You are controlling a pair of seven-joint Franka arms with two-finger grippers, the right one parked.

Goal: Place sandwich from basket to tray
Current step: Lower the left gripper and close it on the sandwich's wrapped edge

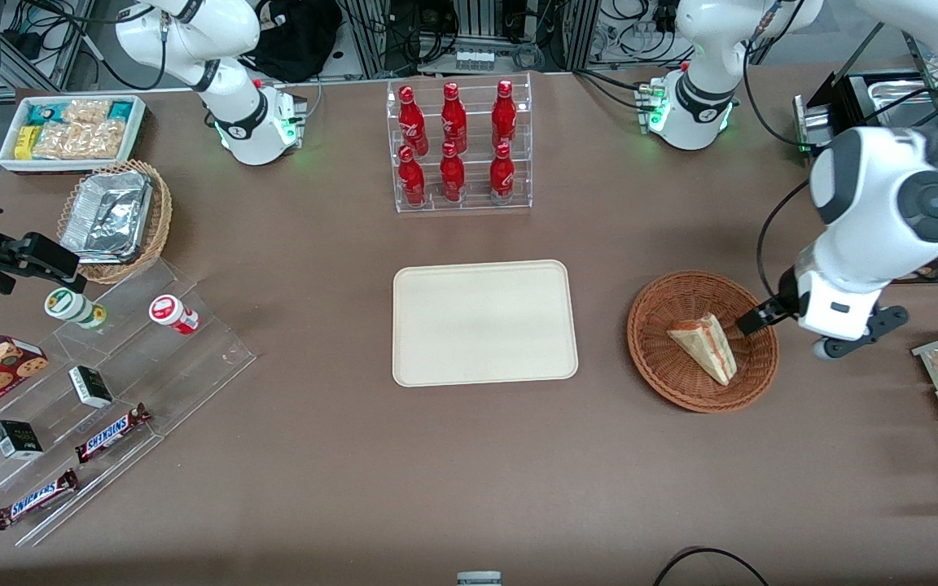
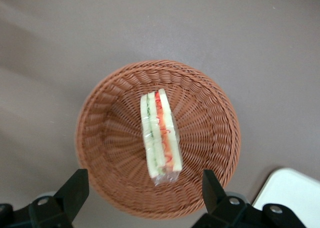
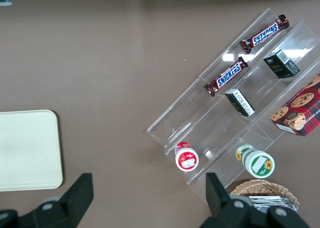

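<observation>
The front view looks down steeply from high above the whole brown tabletop (image 1: 339, 488), facing both arm bases. The left wrist view looks straight down, close, over the round reddish-brown wicker basket (image 2: 100, 138), also seen in the front view (image 1: 656, 358). All three views share the flat cream-white rectangular tray (image 1: 485, 321) (image 2: 295, 193) (image 3: 27, 148)

Table clutter, noted.
We see six red bottles (image 1: 457, 146) racked upright; Snickers bars (image 1: 113, 432) on clear steps; foil containers (image 1: 107, 216) in tan basket.
</observation>
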